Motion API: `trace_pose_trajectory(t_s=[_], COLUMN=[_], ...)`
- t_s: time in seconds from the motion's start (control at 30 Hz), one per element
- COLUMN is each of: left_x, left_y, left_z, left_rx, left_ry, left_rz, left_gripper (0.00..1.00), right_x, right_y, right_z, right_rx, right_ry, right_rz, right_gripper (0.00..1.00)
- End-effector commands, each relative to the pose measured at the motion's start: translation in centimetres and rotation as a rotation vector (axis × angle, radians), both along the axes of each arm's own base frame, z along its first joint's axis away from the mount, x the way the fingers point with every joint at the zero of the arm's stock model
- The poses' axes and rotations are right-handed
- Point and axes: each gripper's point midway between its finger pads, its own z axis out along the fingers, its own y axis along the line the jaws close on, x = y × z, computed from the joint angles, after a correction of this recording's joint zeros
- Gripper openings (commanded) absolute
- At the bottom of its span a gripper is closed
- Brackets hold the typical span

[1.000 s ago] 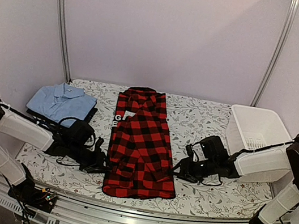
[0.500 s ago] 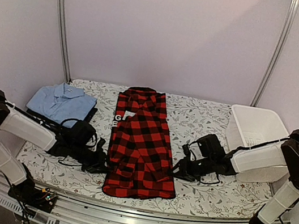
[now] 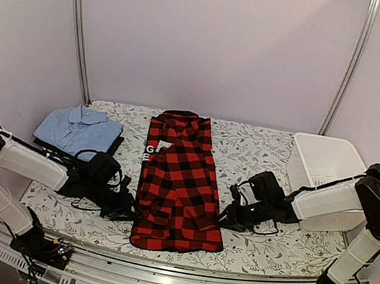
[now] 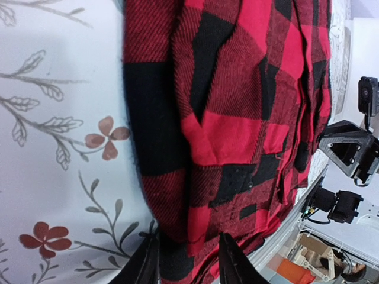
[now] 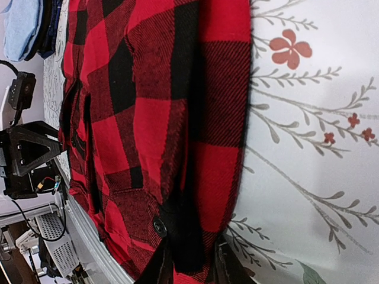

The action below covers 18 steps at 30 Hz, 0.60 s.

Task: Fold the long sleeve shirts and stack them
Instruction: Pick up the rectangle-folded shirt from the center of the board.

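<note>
The flannel shirt [image 3: 181,184] lies flat on the bench [image 3: 261,150], right jaws astride one edge, left jaws astride the other (clenched or not, I cannot tell), so a lopsided lift could skew the fold.

Only the tips of the left gripper's [image 4: 188,251] fingers [image 4: 148,266] show; the bottom edge of its wrist view cuts off the rest. The flannel shirt's [image 4: 237,118] hem fills the gap between them, but whether they pinch it cannot be told. The right gripper [image 5: 192,257] is cut off likewise, with cloth between its fingers [image 5: 164,266] and the grip unclear. Beyond both pairs of fingers the shirt runs off the top edge. From above, both sets of fingertips are too small and dark to make out. The white lettering [image 3: 153,152] is partly folded under. The light blue shirt [image 3: 79,129] covers most of the dark navy garment [image 3: 115,145].
</note>
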Motion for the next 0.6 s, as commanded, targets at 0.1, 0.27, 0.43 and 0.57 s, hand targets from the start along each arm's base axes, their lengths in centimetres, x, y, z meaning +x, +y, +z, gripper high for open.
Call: trace_pose_trajectory(t_s=[0.1, 0.27, 0.43, 0.57], left_x=[-2.25, -1.86, -1.96, -2.39], left_y=[3.08, 3.02, 2.77, 2.58], left_z=[-4.42, -4.59, -5.04, -4.93], left_rx=[0.184, 0.183, 0.185, 0.185], left_ry=[0.107, 0.101, 0.113, 0.118], left_rz=[0.020, 0.042, 0.028, 0.009], left_gripper=[0.32, 0.28, 0.15, 0.03], right_x=[-1.42, -1.43, -1.55, -1.71], right_y=[-0.94, -0.77, -0.43, -0.05], right_z=[-1.56, -1.41, -1.26, -0.83], right_rx=[-0.051, -0.039, -0.028, -0.019], right_ry=[0.054, 0.051, 0.051, 0.042], right_rz=[0.007, 0.006, 0.011, 0.023], right_gripper=[0.20, 0.18, 0.16, 0.07])
